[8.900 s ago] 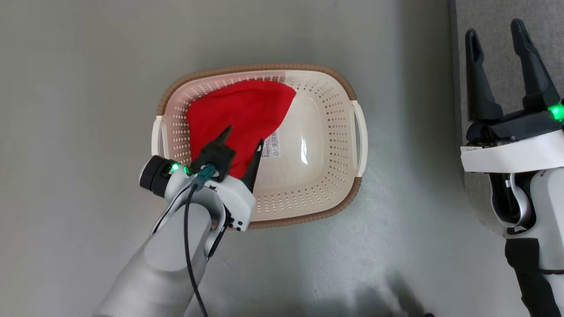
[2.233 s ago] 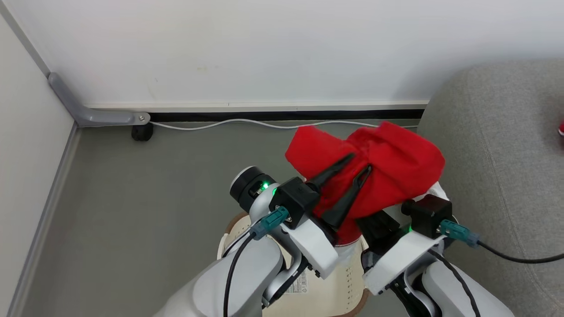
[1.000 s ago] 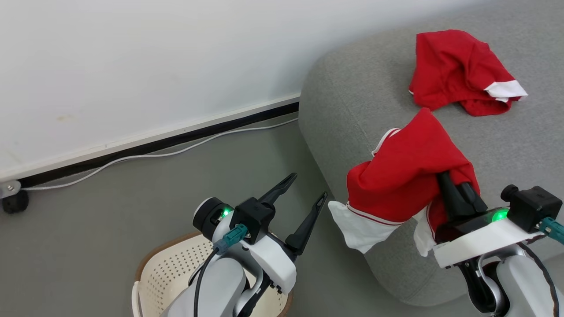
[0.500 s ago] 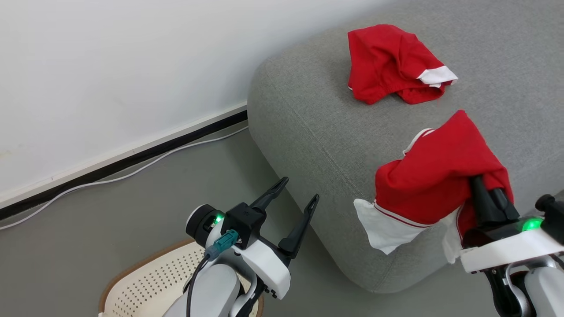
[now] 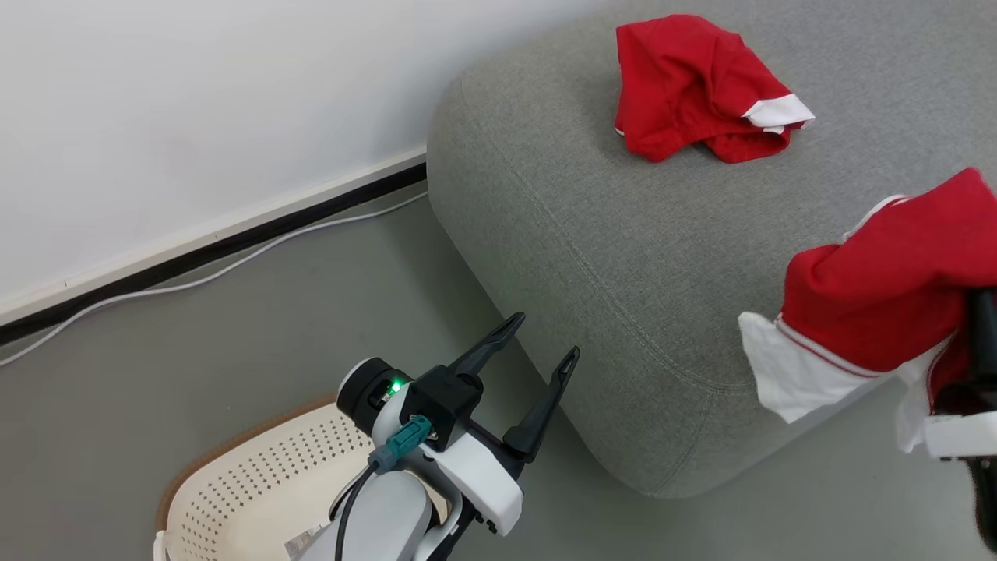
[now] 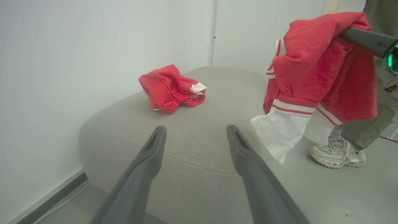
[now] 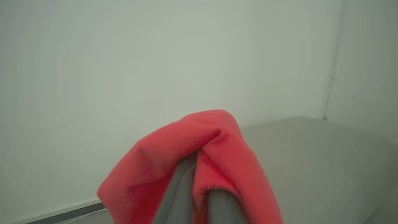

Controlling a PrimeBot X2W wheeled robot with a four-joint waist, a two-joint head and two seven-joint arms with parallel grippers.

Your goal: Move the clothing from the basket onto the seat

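My right gripper (image 5: 981,315) is shut on a piece of red clothing (image 5: 888,304) with white cuffs and holds it up at the near right corner of the grey seat (image 5: 623,234). In the right wrist view the cloth (image 7: 199,146) drapes over my closed fingers (image 7: 177,199). A second red piece (image 5: 693,86) lies crumpled on the seat's far part. My left gripper (image 5: 545,336) stands open and empty above the floor, between the cream basket (image 5: 257,491) and the seat's front edge. From the left wrist, both pieces show: the lying one (image 6: 168,88) and the held one (image 6: 314,71).
A white wall with a dark skirting strip (image 5: 218,245) and a white cable (image 5: 195,280) runs behind. A person's pale shoe (image 6: 337,152) and trouser leg stand on the floor just right of the seat. Grey floor lies between basket and seat.
The camera has shifted a little. My right gripper has carried the held clothing to the right, along the seat's near corner. The left gripper stays open.
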